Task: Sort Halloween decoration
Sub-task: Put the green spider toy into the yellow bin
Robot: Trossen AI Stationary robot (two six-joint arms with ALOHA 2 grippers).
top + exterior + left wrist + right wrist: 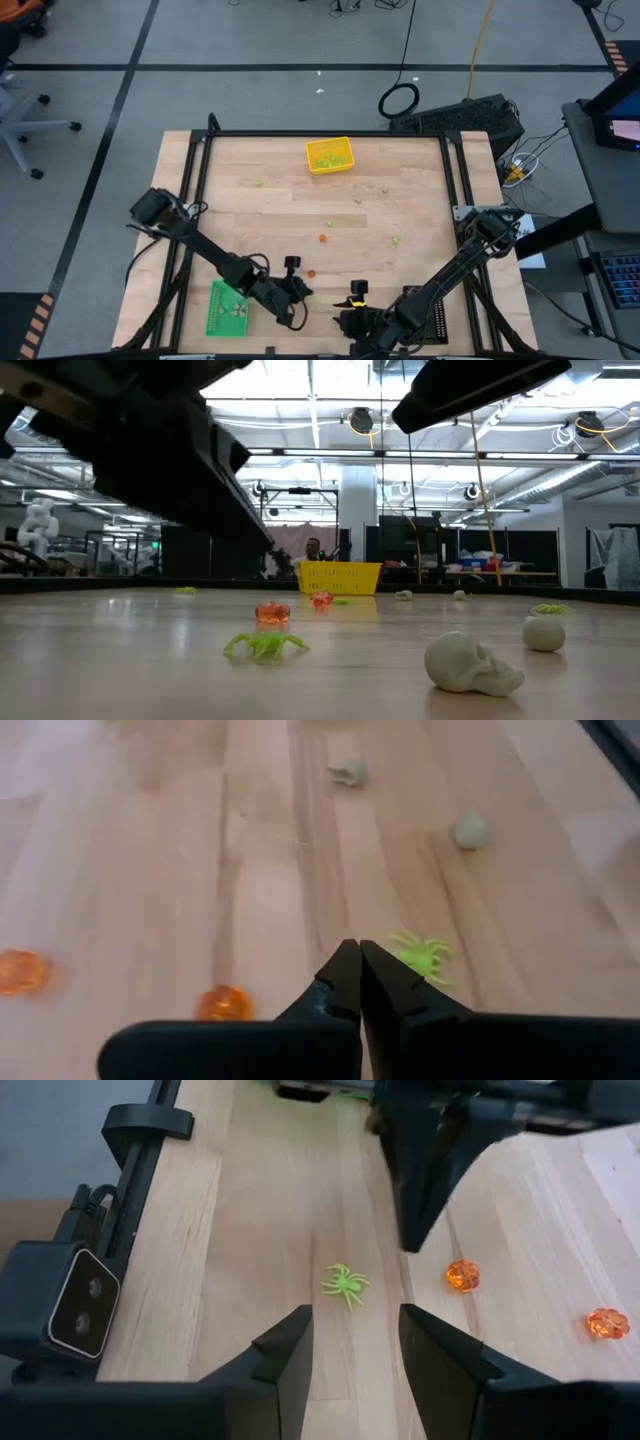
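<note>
Tiny Halloween decoration pieces lie scattered on the wooden table. A light green spider (345, 1285) rests on its legs between my two grippers. My left gripper (358, 952) hangs just above the table beside the spider (423, 956), shut with nothing between its fingertips. My right gripper (355, 1335) stands open just short of the spider, fingers apart and touching nothing. Two orange pieces (462, 1275) (607, 1323) lie close by. A pale skull (470, 662) and a pale ball (543, 632) sit nearer the table's front.
A yellow tray (329, 156) holding green pieces stands at the far middle of the table. A green tray (226, 308) lies at the near left, and a black tray (437, 312) at the near right. More small pieces (395, 240) lie across the middle.
</note>
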